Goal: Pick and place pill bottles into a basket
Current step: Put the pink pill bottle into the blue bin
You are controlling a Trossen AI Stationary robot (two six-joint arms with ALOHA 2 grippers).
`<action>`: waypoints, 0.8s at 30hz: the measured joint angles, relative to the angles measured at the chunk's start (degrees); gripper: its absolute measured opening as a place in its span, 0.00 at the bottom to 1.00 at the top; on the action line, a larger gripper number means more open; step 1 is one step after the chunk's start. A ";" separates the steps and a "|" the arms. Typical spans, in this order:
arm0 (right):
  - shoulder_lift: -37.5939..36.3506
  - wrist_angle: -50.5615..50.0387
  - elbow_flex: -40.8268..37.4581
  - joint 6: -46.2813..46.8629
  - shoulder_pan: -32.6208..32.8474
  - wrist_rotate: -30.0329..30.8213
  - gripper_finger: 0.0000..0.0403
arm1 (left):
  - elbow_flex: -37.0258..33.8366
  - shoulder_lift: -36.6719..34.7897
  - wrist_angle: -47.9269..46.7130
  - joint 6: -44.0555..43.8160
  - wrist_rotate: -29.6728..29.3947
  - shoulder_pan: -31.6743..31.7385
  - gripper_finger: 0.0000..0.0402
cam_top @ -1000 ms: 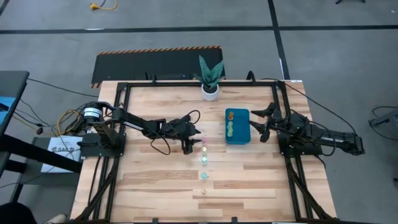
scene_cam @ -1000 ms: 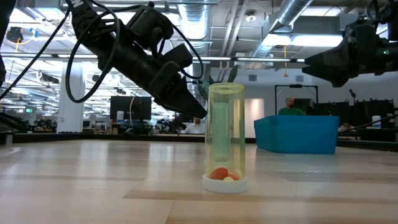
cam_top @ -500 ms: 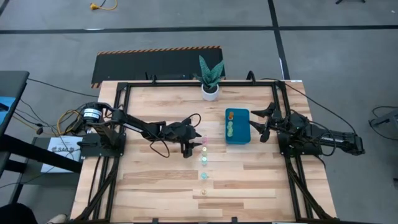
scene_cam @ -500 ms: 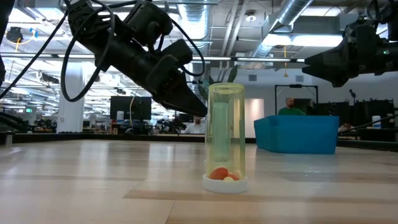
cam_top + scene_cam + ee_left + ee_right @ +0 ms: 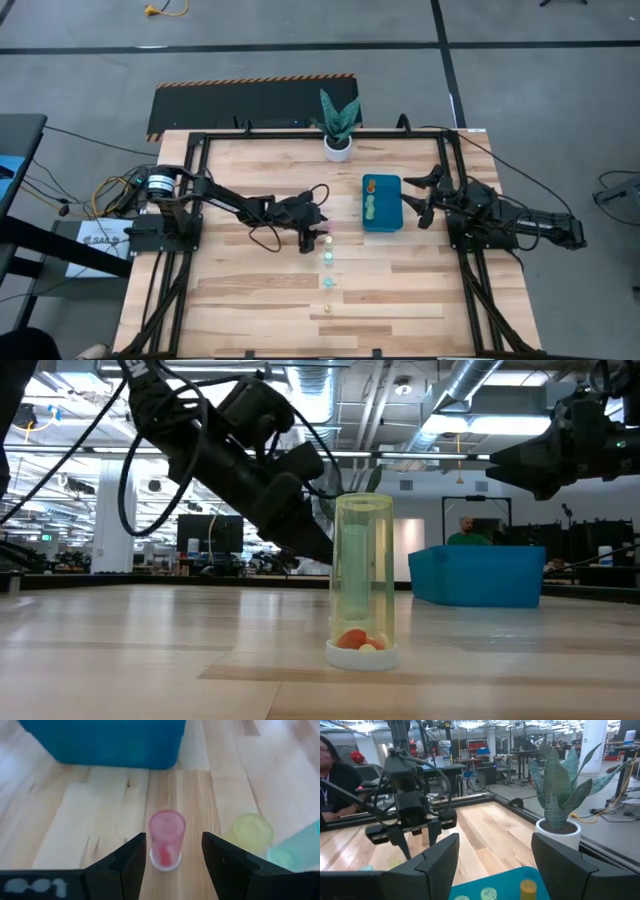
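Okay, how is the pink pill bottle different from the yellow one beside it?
The pink bottle sits between the open fingers of the left gripper, lined up for a grasp; the yellow bottle stands off to one side, outside them. In the high view the pink bottle is nearer the basket than the yellow one. Both stand upright on the table, not yet in the basket.

Pale wood, clear plastic

The worktop is slightly glossy, light-grained wood planking; the pink pill bottle looks translucent plastic, the basket smooth opaque teal-blue plastic.
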 joint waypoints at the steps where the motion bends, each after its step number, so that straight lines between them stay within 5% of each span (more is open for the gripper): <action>1: 0.01 0.02 0.00 0.00 0.00 -0.08 0.61 | 0.66 0.48 0.39 0.15 0.00 0.00 0.45; 12: 0.08 0.00 0.00 0.00 0.00 -0.13 0.61 | 5.53 4.11 -3.24 1.11 1.44 0.24 0.43; 24: 0.08 0.00 0.00 0.00 0.00 -0.13 0.61 | 5.96 4.06 -3.51 0.86 1.83 0.44 0.18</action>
